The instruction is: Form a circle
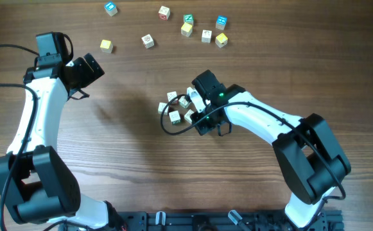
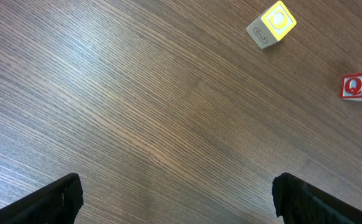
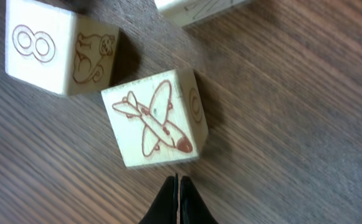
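A yellow cube (image 1: 106, 45) sits on the wooden bench (image 1: 115, 154). A blue-faced cube (image 1: 111, 8) lies beyond it, near the edge.

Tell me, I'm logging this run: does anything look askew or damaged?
Nothing looks damaged. The airplane cube sits twisted relative to its neighbour, the 8 cube, just ahead of the shut right gripper.

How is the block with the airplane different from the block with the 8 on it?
The airplane block shows a plane on top; the 8 block shows a figure 8. On the side, the airplane block has a ring, the 8 block an animal. The airplane block sits just ahead of the shut right hand; the 8 block lies farther off. Both are pale wood with reddish drawings.
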You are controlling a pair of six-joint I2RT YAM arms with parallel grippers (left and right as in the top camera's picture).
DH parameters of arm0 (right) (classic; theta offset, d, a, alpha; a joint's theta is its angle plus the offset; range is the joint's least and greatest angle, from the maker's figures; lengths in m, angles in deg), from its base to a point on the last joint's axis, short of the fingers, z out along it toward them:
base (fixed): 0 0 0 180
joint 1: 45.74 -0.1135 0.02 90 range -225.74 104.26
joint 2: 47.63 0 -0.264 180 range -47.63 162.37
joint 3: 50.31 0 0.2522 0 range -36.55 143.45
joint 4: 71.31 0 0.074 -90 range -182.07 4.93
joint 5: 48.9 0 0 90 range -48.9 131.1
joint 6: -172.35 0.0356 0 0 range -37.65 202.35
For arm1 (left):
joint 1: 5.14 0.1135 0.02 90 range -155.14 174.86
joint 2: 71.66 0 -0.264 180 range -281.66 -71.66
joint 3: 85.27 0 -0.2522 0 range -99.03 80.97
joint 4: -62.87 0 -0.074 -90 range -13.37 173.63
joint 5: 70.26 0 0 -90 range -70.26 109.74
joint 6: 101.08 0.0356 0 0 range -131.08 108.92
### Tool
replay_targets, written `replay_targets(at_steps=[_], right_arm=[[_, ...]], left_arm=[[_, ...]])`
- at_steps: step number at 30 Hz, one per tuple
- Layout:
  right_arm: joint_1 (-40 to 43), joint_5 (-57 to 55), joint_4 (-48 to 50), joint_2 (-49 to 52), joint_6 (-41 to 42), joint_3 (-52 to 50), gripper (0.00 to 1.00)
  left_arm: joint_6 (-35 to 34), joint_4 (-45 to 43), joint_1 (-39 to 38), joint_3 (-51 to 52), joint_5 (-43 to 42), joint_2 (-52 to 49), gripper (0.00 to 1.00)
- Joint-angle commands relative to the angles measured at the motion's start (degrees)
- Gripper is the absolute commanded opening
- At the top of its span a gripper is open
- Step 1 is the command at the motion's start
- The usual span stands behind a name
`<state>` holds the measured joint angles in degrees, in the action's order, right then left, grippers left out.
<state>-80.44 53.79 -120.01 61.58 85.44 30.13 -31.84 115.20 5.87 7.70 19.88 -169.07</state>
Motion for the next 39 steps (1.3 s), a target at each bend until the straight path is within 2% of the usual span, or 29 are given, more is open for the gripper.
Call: replay_targets(at_steps=[1, 8, 12, 39], right_arm=[[-0.09, 2.21, 3.32, -1.75, 2.16, -2.67, 0.04], [-0.11, 1.79, 4.66, -1.75, 3.58, -3.43, 0.04], [-0.11, -0.92, 4.90, -1.75, 7.52, -3.43, 0.04], [-0.11, -0.76, 12.00, -1.75, 4.79, -3.43, 0.05]], left_arm=[[-0.72, 0.00, 0.09, -0.33, -0.07, 0.55, 1.00], [-0.72, 0.00, 0.09, -0.33, -0.07, 0.55, 1.00], [-0.72, 0.00, 0.11, -0.33, -0.07, 0.55, 1.00], [-0.74, 0.00, 0.09, -0.33, -0.07, 0.55, 1.00]])
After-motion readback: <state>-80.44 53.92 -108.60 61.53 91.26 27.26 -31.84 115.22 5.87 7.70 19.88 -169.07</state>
